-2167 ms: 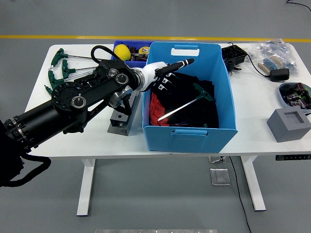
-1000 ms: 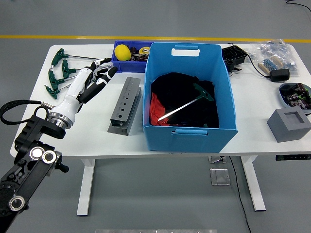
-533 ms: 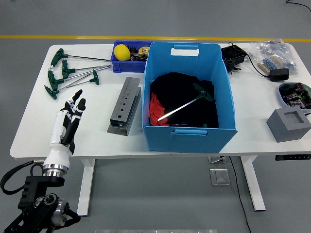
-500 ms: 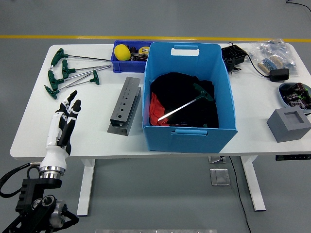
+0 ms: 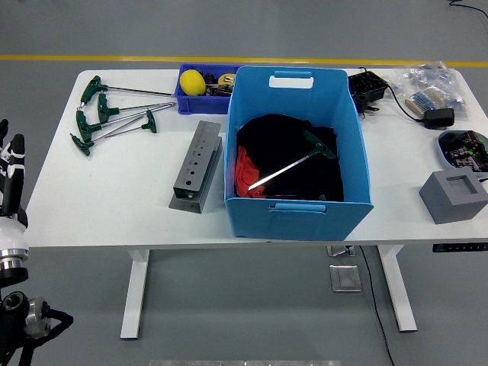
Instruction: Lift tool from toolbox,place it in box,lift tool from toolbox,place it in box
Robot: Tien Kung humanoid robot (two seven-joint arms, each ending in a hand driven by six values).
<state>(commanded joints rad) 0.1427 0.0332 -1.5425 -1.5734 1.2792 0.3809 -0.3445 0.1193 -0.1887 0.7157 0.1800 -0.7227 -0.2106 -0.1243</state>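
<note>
A green T-handle hex key (image 5: 284, 170) lies slanted on the black cloth (image 5: 286, 137) inside the big blue box (image 5: 296, 219) at the table's middle. Several more green T-handle keys (image 5: 107, 116) lie loose at the table's back left. A grey metal rack with holes (image 5: 197, 165) lies just left of the box. My left hand (image 5: 9, 180) is at the picture's left edge, off the table's left end, fingers straight and pointing up, holding nothing. It is far from the keys and the box. My right arm does not show.
A small dark blue bin (image 5: 187, 101) holding a yellow object (image 5: 192, 81) and small parts sits behind the rack. At the right stand a grey block (image 5: 453, 195), a bowl of parts (image 5: 462, 146), a black charger with cable (image 5: 366, 87) and a plastic bag (image 5: 431, 82).
My left arm has drawn back from over the blue box, swinging left and up past the table's left end. The hex key stays lying in the box.
</note>
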